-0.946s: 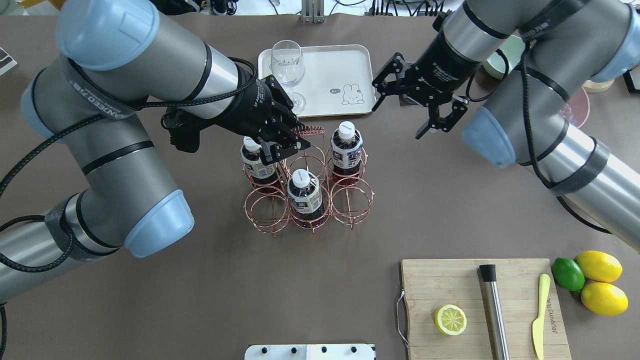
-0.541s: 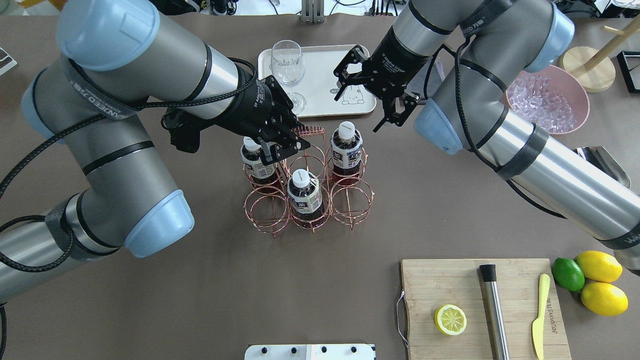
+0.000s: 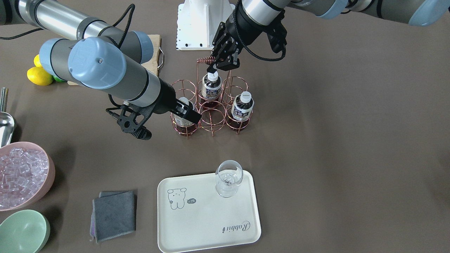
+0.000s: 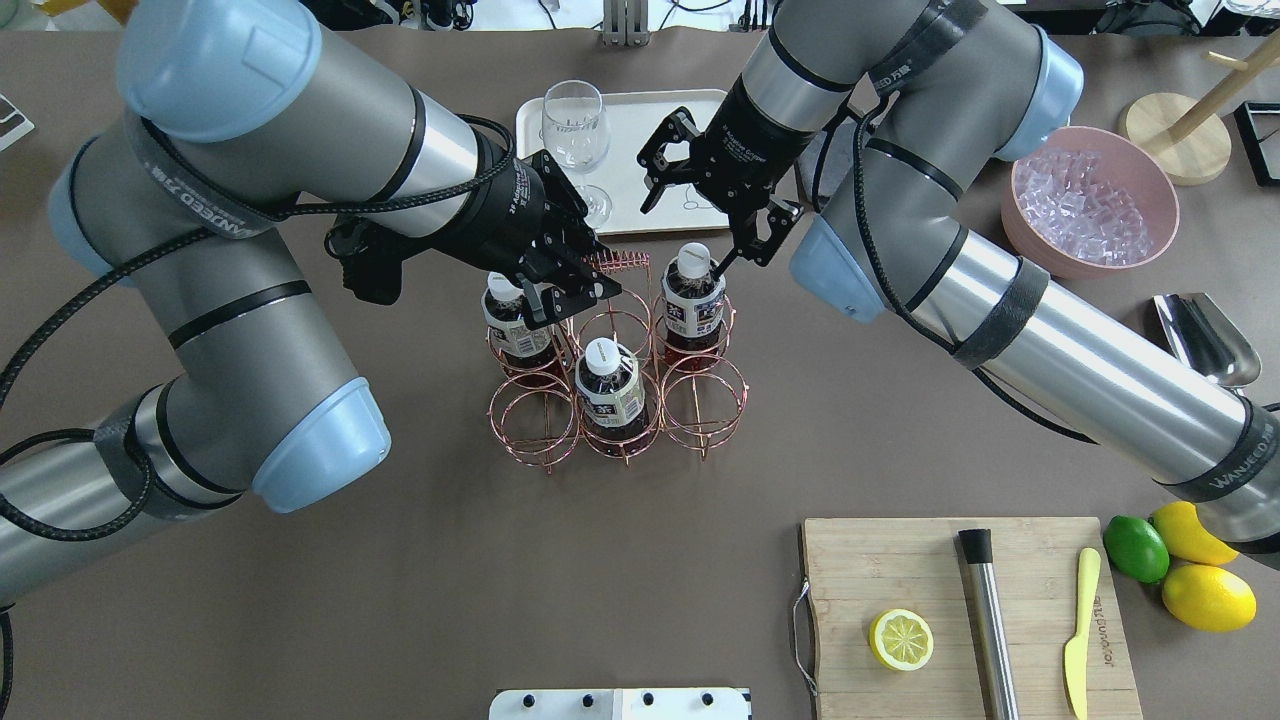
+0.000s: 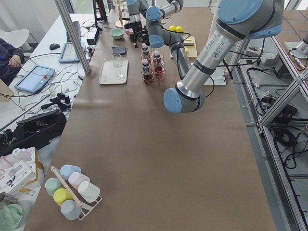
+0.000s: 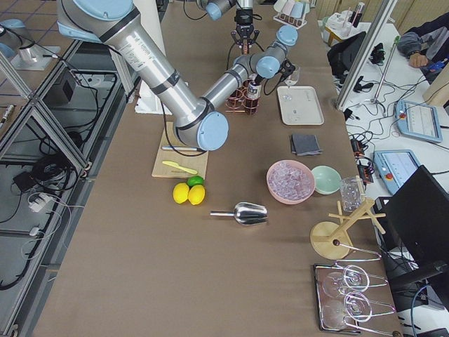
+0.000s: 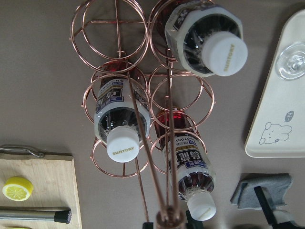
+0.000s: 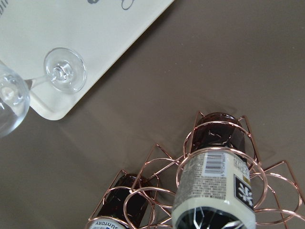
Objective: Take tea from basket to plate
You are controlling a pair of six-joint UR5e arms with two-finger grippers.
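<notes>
Tea [image 4: 692, 300]: stood upright in basket [image 4: 705, 400], mid-table.
Plate [image 4: 650, 115]: lay at far edge, beyond basket.
Right gripper [image 4: 685, 238]: hung wide open beside tea's cap.
Left gripper [image 4: 585, 285]: clamped basket's handle.

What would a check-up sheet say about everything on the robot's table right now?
Surface: brown table, no spills seen.
Job's things: three tea bottles stand in the basket; plate holds only a wine glass.
Clutter: cutting board, lemons, ice bowl, scoop, grey cloth, green bowl.
Grippers: left gripper shut on the basket's handle; right gripper open, close by one bottle.
Cables: black cable along the left arm.
Surroundings: desks beside the table.
</notes>
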